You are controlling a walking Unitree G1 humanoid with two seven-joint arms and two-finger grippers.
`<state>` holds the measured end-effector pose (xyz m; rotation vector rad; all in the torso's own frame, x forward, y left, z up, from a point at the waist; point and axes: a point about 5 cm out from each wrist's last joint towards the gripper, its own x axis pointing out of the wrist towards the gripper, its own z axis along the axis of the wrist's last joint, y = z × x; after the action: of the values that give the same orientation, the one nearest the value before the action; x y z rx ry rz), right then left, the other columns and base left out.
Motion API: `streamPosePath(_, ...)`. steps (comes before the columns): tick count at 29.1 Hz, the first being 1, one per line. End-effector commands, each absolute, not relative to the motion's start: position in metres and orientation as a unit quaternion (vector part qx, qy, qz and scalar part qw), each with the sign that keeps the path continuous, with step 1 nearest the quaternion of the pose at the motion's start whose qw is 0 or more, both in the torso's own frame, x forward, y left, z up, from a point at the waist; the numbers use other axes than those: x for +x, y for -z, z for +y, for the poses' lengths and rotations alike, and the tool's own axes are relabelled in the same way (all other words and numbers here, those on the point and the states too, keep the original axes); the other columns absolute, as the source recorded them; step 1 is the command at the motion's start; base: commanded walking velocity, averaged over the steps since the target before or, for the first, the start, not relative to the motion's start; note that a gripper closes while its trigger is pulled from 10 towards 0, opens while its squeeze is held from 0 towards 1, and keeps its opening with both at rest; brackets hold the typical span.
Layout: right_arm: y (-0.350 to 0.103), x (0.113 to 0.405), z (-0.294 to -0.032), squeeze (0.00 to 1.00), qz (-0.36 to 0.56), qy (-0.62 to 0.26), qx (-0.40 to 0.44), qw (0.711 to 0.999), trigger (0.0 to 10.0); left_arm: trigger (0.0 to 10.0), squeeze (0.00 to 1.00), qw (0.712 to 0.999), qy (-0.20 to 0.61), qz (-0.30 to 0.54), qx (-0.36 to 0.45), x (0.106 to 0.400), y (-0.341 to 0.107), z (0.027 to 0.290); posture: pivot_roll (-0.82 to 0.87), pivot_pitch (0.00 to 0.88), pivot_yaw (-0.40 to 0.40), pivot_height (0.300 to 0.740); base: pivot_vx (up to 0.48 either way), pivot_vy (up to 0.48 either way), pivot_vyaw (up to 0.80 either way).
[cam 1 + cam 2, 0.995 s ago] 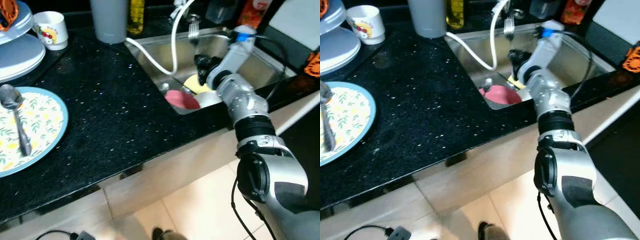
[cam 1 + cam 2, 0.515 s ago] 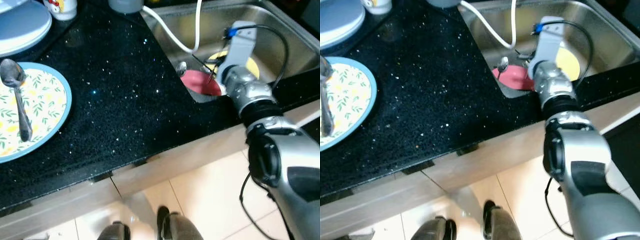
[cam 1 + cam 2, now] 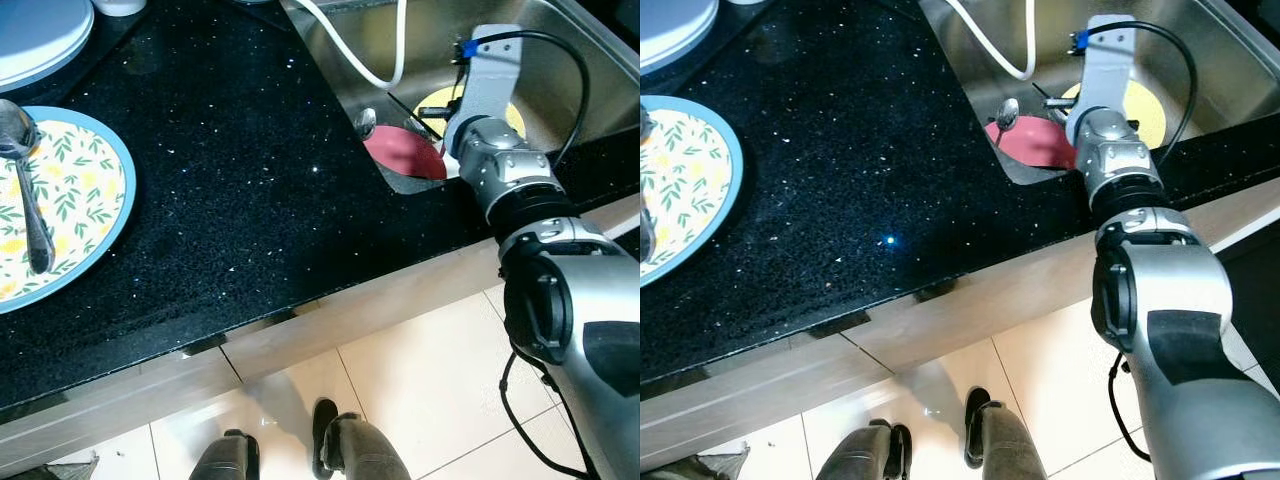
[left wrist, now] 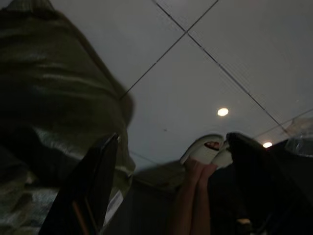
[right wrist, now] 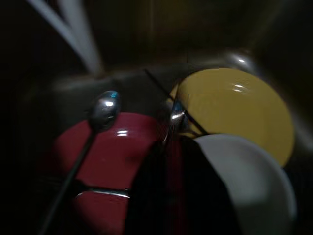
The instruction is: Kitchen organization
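Right gripper (image 5: 171, 161) is down in the stainless steel sink (image 3: 560, 60), just over the round red plate (image 5: 105, 161); can't tell its finger state. Round yellow plate (image 5: 234, 107) and white bowl (image 5: 249, 186) sit beside it, metal spoon (image 5: 103, 110) resting on the red plate's far edge. Left gripper (image 4: 171, 186) hangs idle, fingers apart.

Glossy black speckled stone counter (image 3: 240, 170); brushed steel sink (image 3: 560, 60); shiny metal spoon (image 3: 25, 190); glazed floor tiles (image 3: 430, 390).
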<state>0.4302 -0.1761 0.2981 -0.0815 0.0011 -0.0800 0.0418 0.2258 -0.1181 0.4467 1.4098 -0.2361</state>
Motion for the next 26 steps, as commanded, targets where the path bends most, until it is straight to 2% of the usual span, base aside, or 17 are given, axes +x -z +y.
streamPosePath(1, -0.29, 0.43, -0.176, 1.0, 0.017, 0.037, -0.03, 0.999, 10.0, 10.0, 0.0, 0.737, 0.126, 0.633, 0.202, 0.047, 0.119, 0.217, 0.1, 0.328, -0.081, 0.74, 0.0, 0.0, 0.0)
streamPosePath(8, -0.319, 0.43, -0.174, 1.0, -0.048, 0.026, -0.015, 0.998, 10.0, 10.0, 0.0, 0.742, 0.123, 0.628, 0.2, 0.058, 0.118, 0.216, 0.1, 0.289, -0.082, 0.74, 0.0, 0.0, 0.0)
streamPosePath(13, -0.346, 0.427, -0.152, 0.99, -0.13, -0.05, 0.028, 0.99, 10.0, 10.0, 0.0, 0.748, 0.12, 0.622, 0.197, 0.068, 0.117, 0.214, 0.1, 0.239, -0.074, 0.74, 0.0, 0.0, 0.0)
streamPosePath(14, -0.349, 0.426, -0.145, 0.87, -0.147, -0.08, 0.05, 0.985, 10.0, 10.0, 0.0, 0.75, 0.118, 0.62, 0.197, 0.071, 0.116, 0.214, 0.1, 0.221, -0.07, 0.74, 0.0, 0.0, 0.0)
streamPosePath(15, -0.349, 0.426, -0.145, 0.87, -0.147, -0.08, 0.05, 0.985, 10.0, 10.0, 0.0, 0.75, 0.118, 0.62, 0.197, 0.071, 0.116, 0.214, 0.1, 0.221, -0.07, 0.74, 0.0, 0.0, 0.0)
streamPosePath(16, -0.35, 0.423, -0.135, 0.0, -0.164, -0.124, 0.083, 0.975, 10.0, 10.0, 0.0, 0.751, 0.117, 0.619, 0.198, 0.074, 0.116, 0.215, 0.1, 0.205, -0.066, 0.74, 0.0, 0.0, 0.0)
streamPosePath(19, -0.334, 0.415, -0.115, 0.0, -0.194, -0.212, 0.166, 0.943, 10.0, 10.0, 0.0, 0.752, 0.107, 0.614, 0.214, 0.087, 0.112, 0.223, 0.1, 0.157, -0.05, 0.74, 0.0, 0.0, 0.0)
streamPosePath(22, -0.328, 0.413, -0.112, 0.0, -0.195, -0.219, 0.175, 0.94, 10.0, 10.0, 0.0, 0.751, 0.103, 0.614, 0.221, 0.09, 0.111, 0.227, 0.1, 0.154, -0.048, 0.74, 0.0, 0.0, 0.0)
streamPosePath(26, -0.303, 0.406, -0.109, 0.0, -0.196, -0.23, 0.198, 0.932, 10.0, 10.0, 0.0, 0.739, 0.077, 0.619, 0.255, 0.102, 0.102, 0.251, 0.11, 0.109, -0.023, 0.74, 0.0, 0.0, 0.71)
